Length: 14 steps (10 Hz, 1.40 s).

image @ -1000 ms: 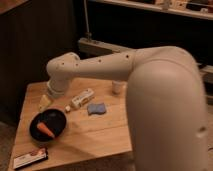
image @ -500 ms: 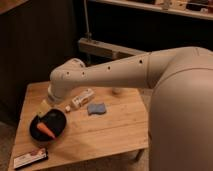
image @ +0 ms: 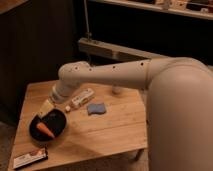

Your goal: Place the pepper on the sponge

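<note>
The orange-red pepper (image: 45, 130) lies inside a black bowl (image: 61, 131) at the table's front left. Further right, near the table's middle, the light-blue sponge (image: 96, 108) lies flat on the wood. My gripper (image: 46, 108) hangs at the end of the white arm, well above the bowl's far rim and up-left of the pepper, apart from it. The sponge lies well to the gripper's right with nothing on it.
A white tube with an orange label (image: 81, 98) lies between the gripper and the sponge. A flat dark packet (image: 30, 158) sits at the wooden table's (image: 110, 135) front left corner. My arm's bulk fills the right side. A dark cabinet and shelving stand behind.
The arm has shifted slightly, keeping the gripper at the same height. The pepper, sponge and tube lie where they were.
</note>
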Tool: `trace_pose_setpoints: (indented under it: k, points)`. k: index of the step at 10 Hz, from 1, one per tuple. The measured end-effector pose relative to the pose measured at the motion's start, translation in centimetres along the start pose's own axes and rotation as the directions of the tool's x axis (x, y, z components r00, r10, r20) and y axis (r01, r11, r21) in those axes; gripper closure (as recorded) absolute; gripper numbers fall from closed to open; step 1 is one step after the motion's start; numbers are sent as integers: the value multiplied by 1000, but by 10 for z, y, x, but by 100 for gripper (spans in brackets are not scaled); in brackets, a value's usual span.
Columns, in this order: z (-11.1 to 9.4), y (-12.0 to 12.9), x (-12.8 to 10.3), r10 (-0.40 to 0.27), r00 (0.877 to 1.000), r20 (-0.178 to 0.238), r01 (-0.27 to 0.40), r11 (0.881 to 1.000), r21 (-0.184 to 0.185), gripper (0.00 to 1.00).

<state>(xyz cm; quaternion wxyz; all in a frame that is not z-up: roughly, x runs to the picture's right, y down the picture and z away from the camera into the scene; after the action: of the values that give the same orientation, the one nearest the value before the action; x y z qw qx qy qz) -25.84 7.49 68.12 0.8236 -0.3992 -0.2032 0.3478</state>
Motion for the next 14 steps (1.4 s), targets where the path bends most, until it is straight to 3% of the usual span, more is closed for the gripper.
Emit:
trace_pose_setpoints:
  k: [3,6,9,11,14]
  points:
    - [11,20,6,-26,1000,0,26,1000,-6,20]
    - [50,13,19,-38,997,-72,37,999,-18,20]
    - [77,3,35,-22,993,-114,18,999,-34,20]
    - [84,0,43,-6,993,-117,-1,998,-55,20]
    - [99,2,48,10,992,-126,-25,993,-119,20]
